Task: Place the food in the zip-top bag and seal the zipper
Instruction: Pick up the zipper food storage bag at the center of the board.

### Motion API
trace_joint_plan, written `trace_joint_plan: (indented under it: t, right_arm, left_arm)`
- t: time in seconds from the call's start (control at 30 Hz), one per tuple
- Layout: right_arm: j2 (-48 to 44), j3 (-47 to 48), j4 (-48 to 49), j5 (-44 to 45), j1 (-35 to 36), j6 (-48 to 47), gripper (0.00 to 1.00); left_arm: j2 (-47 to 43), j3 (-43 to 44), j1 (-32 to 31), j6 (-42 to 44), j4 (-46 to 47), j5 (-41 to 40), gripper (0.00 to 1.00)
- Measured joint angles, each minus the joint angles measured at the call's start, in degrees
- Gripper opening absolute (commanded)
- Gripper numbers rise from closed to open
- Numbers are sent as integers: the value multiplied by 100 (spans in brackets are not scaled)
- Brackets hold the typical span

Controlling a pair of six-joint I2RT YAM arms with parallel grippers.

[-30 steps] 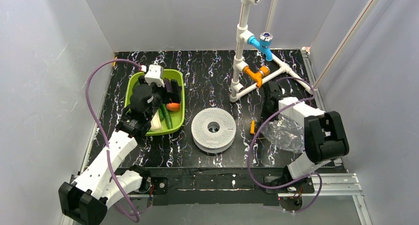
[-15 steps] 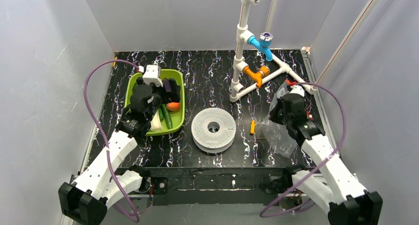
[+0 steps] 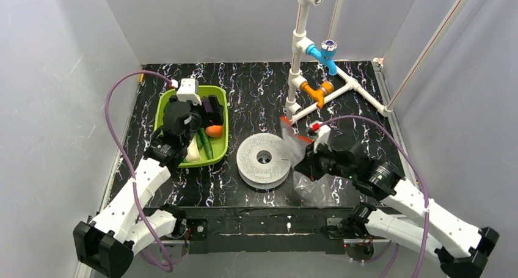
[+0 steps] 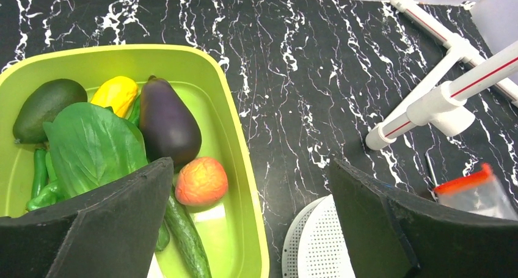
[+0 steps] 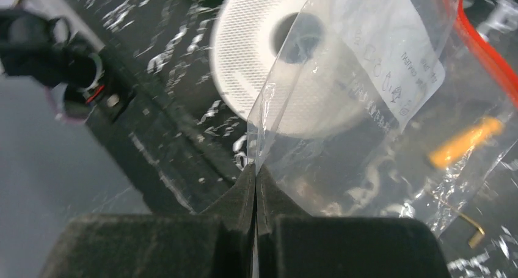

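The food lies in a green tub [image 4: 241, 143]: a purple eggplant [image 4: 168, 125], an orange-red fruit [image 4: 201, 180], a yellow piece [image 4: 116, 93], a green leaf [image 4: 91, 146] and a cucumber [image 4: 186, 238]. My left gripper [image 4: 250, 168] hangs open above the tub's right rim and holds nothing; from above, the left gripper [image 3: 195, 122] is over the tub [image 3: 221, 146]. My right gripper [image 5: 255, 171] is shut on the edge of the clear zip-top bag [image 5: 379, 76]. The bag [image 3: 311, 189] hangs just right of the white disc, its orange-red zipper [image 5: 482, 46] unheld.
A white perforated disc [image 3: 264, 160] sits mid-table. A white pipe frame [image 3: 360, 91] with an orange fitting [image 3: 316, 93] and a blue valve [image 3: 324, 53] stands at the back right. A small yellow-orange stick [image 5: 464, 142] shows through the bag.
The right arm has swung from the back right towards the centre, carrying the bag to the disc's right side. The left arm has stayed over the tub.
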Motion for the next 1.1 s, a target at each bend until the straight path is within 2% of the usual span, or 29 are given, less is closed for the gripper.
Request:
trace_joint_plan:
  t: [0.2,0.33,0.57,0.67,0.77,0.83,0.97,1.1]
  right_arm:
    - [867,521,680,-291,711,-814,1]
    - [1376,734,1177,-396,740,-1394,1]
    - [2488,2031,1812,-517,740,-2852,1]
    - [2826,2315,2012,-568,740,-3576,1]
    - [3170,2550,2002,-715,740,-4121,1]
    - [3378,2669,1972,-822,740,-4459,1]
    - [3619,2706,1916,-970,740,-4881,1]
    - [3643,2706,1952,-1164,740,-5040,1]
  left_arm:
    - [229,252,0,-59,-344,-23,99]
    - [270,509,-5,-195,-736,-333,99]
    - [199,1201,240,-514,-1474,-354,99]
    - [230,1642,909,-848,-1877,136,99]
    - [350,2139,1771,-1281,-2310,903,99]
    - [434,2423,2117,-1552,-2571,1421,99]
    - [441,2571,2247,-2086,-2729,2624,100]
    - [353,2202,2243,-2597,-2563,3534,99]
